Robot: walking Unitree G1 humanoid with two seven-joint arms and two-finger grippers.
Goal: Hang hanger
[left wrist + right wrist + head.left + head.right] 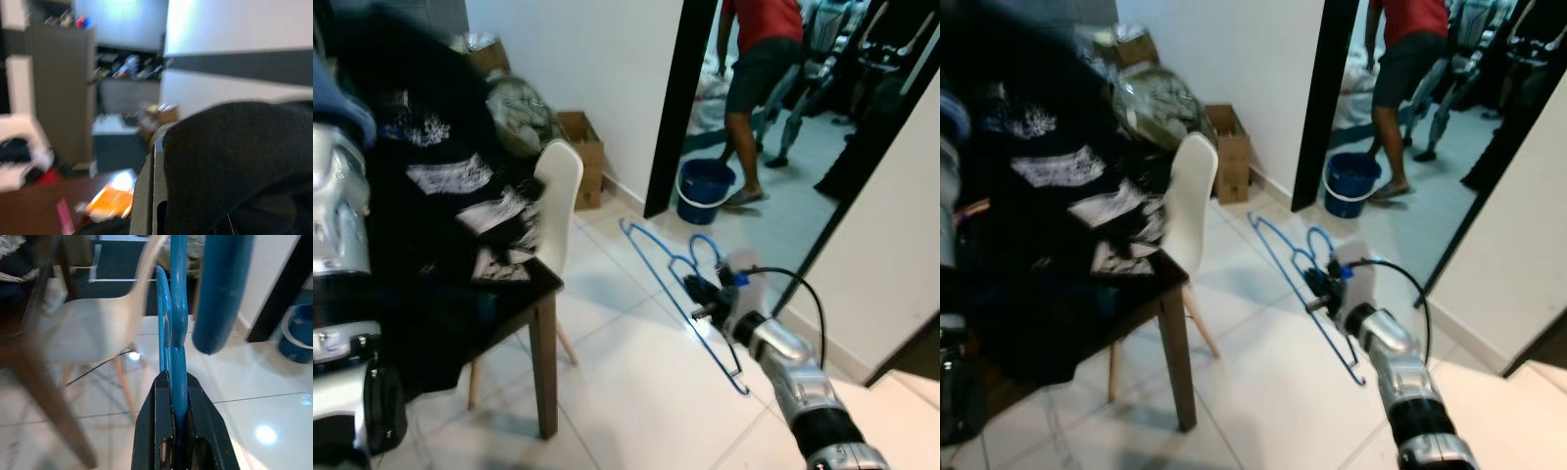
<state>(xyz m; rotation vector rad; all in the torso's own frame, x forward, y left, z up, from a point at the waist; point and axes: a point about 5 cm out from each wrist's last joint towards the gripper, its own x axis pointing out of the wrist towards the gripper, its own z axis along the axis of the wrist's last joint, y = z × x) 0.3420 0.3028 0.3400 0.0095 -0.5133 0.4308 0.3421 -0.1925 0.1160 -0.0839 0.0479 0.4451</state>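
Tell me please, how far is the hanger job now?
Done: the right gripper is shut on the blue hanger. In hand: it holds the hanger in the air above the floor, beside the white chair. Left: hanging it; no rail or hook can be seen yet.

The hanger (677,294) is bright blue, held between the black fingers of the silver right gripper (177,396). The chair (557,201) is white with pale wooden legs, beside a dark brown table (524,299) piled with black clothes (440,186) printed in white. The bucket (705,190) is blue; the floor (636,382) is white tile.
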